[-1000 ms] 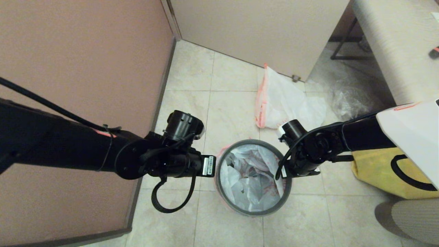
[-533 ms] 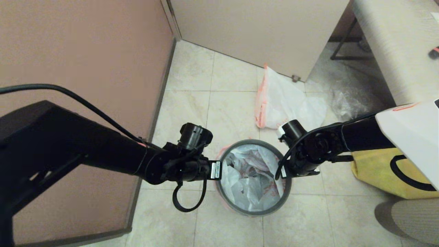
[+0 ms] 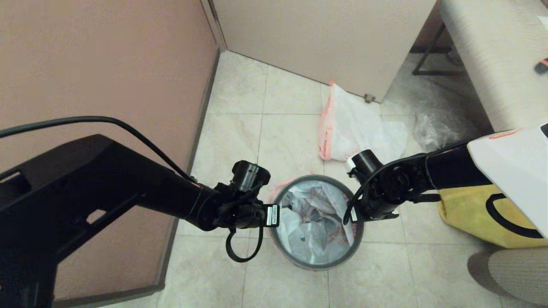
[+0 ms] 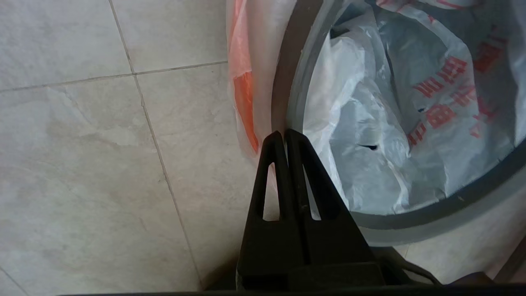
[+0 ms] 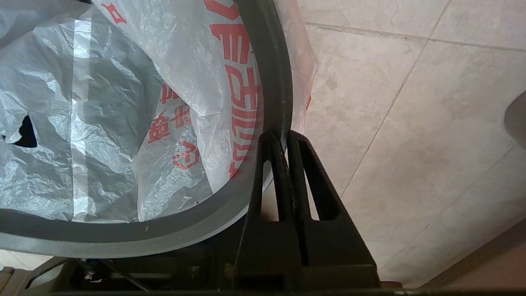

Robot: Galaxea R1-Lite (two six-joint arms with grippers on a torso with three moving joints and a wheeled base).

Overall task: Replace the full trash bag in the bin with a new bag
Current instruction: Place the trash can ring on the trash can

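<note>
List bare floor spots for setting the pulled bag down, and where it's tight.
Free: tiles between the brown wall and the bin, behind the left arm; also tiles in front of the bin. Crowded: behind the bin lies the new bag beside a clear plastic bag; a yellow tote sits under the right arm.

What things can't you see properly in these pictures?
- Head view: both hands' fingertips, hidden under the black wrists beside the bin.
- Every view: what fills the full trash bag; crumpled white plastic covers it.
- Wrist views: whether the shut left hand or right hand touches the grey ring.
- Head view: the yellow tote, cut off by the right arm.
</note>
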